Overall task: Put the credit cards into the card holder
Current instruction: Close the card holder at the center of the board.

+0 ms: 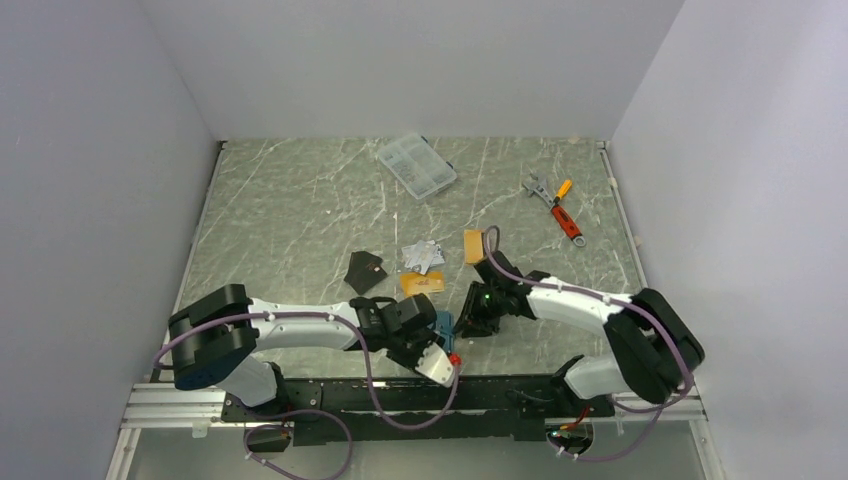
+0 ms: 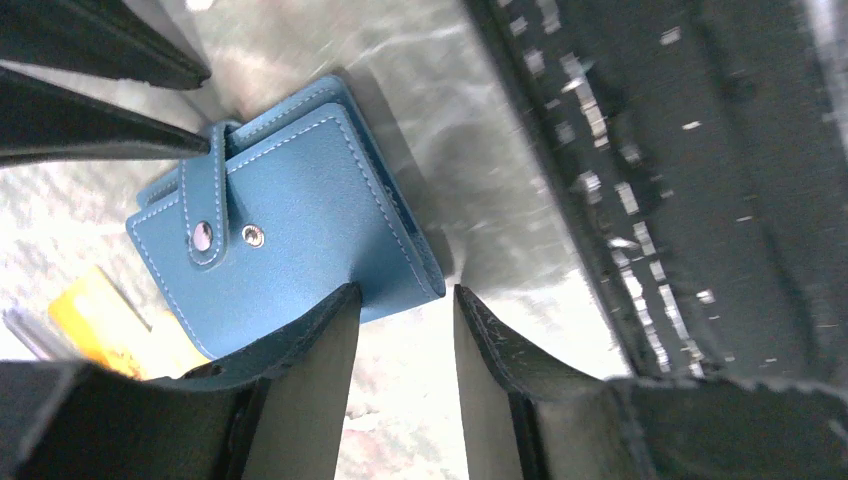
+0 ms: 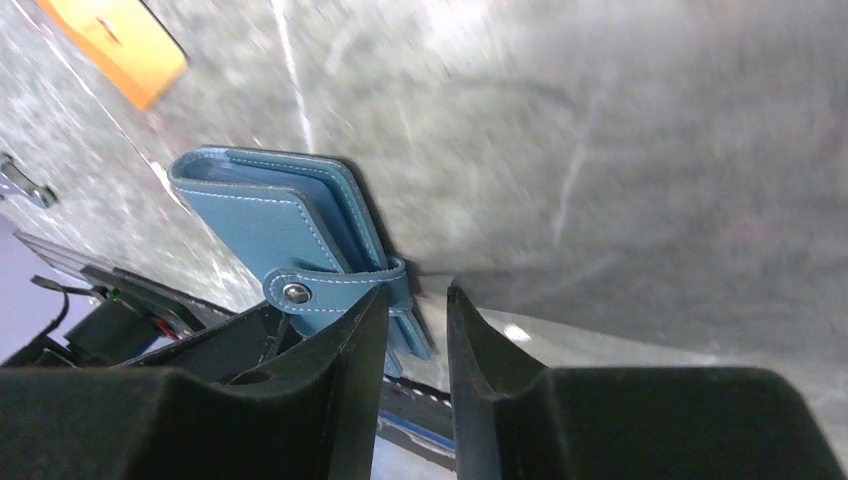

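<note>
Card holder (image 2: 290, 220) lay folded shut on tabletop (image 1: 300, 200) near the front edge, btwn both claws. Left claw (image 2: 405, 292) was apart w/ the holder's corner in the gap and one finger over the holder's near edge, prob. bracing it. Right claw (image 3: 417, 290) was apart w/ a narrow gap, tip at snap tab (image 3: 330, 290), nothing clamped; prob. lined up to pop it. Top view hid most of the holder but showed credit cards (image 1: 421, 283) loose just behind it. Only the wrist views gave tab detail.

The blue card holder (image 2: 300, 220) lies folded on the shiny table (image 2: 490, 200), an orange card (image 2: 95, 320) beside it.
</note>
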